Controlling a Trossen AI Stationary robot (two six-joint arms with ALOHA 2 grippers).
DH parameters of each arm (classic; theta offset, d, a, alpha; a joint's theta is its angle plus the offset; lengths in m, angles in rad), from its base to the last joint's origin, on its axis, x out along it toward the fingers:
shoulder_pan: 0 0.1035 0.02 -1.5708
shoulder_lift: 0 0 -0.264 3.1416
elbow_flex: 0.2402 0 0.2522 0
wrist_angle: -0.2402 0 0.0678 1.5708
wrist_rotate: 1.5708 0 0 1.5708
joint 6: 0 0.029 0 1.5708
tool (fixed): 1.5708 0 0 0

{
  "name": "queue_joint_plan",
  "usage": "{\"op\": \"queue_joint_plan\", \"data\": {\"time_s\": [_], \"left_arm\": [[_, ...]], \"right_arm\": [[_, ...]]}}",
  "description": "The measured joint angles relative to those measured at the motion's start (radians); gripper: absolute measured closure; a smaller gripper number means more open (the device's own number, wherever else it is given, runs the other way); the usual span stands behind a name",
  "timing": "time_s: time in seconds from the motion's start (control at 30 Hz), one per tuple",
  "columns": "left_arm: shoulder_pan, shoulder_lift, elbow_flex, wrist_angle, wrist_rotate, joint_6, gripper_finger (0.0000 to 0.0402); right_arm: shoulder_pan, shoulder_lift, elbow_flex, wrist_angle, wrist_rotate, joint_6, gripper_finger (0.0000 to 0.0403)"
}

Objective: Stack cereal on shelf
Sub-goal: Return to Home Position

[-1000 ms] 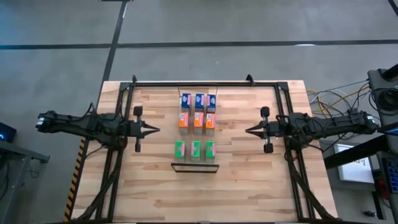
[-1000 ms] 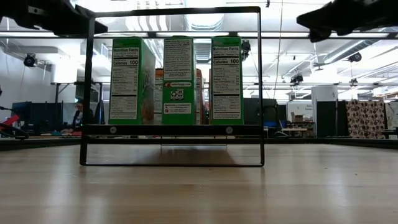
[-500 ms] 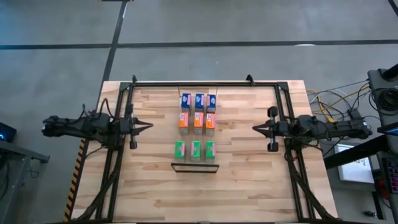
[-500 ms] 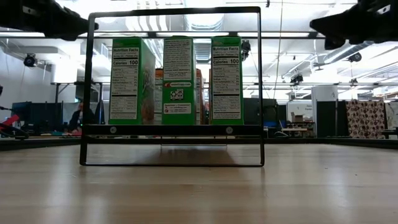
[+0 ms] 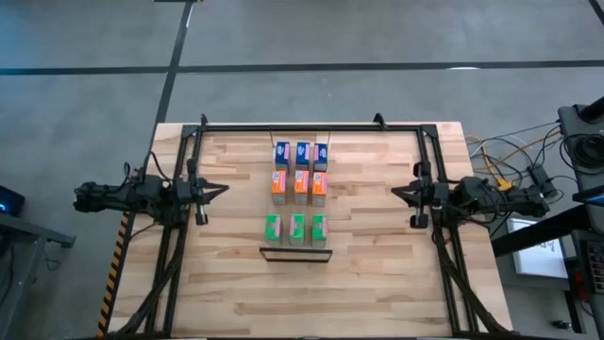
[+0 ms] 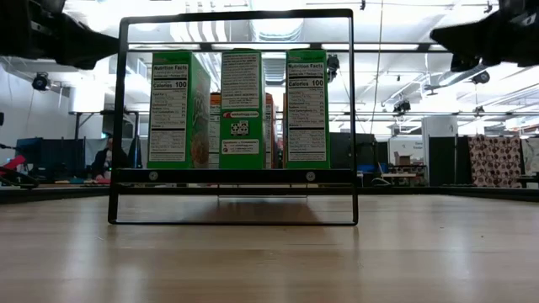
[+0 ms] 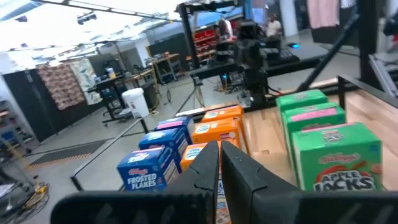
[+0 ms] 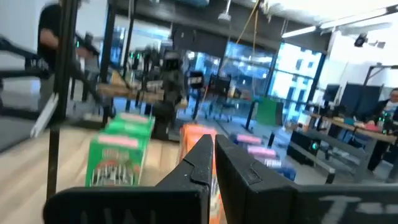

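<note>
Planked wooden bench under bright workshop lights, and down its middle lies the shelf. It carries all nine boxes of cereal, upright in three rows of three: blue boxes at the far end, orange boxes next, green boxes nearest the dark metal lip. Each row looks square and evenly spaced, so the stacking itself seems finished; I judge only parking the arms is left. Left hand hangs by the bench's left side, empty, fingers pressed together. Right hand mirrors it on the right, likewise closed on nothing, both well apart from the boxes.
</note>
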Motion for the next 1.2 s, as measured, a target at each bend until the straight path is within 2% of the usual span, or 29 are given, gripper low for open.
{"op": "queue_joint_plan", "data": {"time_s": [0.27, 0.43, 0.63, 0.77, 0.87, 1.0, 1.2], "left_arm": [[0.003, -0.025, -0.057, 0.034, -0.01, -0.046, 0.0401], [0.003, -0.025, -0.099, 0.043, -0.008, -0.063, 0.0401], [0.003, -0.024, -0.18, 0.106, 0.005, -0.099, 0.0401], [0.004, -0.007, -0.203, 0.17, 0.081, -0.094, 0.0401], [0.004, -0.001, -0.204, 0.178, 0.062, -0.094, 0.0401], [0.004, 0.0, -0.203, 0.176, 0.044, -0.096, 0.0401], [0.004, 0.004, -0.203, 0.175, 0.044, -0.098, 0.0401]], "right_arm": [[-0.001, -0.007, -0.004, -0.013, 0.021, -0.024, 0.0394], [-0.001, 0.001, -0.04, -0.012, 0.104, -0.016, 0.0394], [-0.001, -0.004, -0.087, -0.018, 0.102, 0.055, 0.0394], [0.0, 0.006, -0.087, -0.019, 0.094, 0.073, 0.0394], [0.0, 0.012, -0.087, -0.02, 0.095, 0.072, 0.0394], [0.0, 0.02, -0.087, -0.037, 0.095, 0.161, 0.0394], [0.0, 0.028, -0.087, -0.045, 0.095, 0.17, 0.0394]]}}
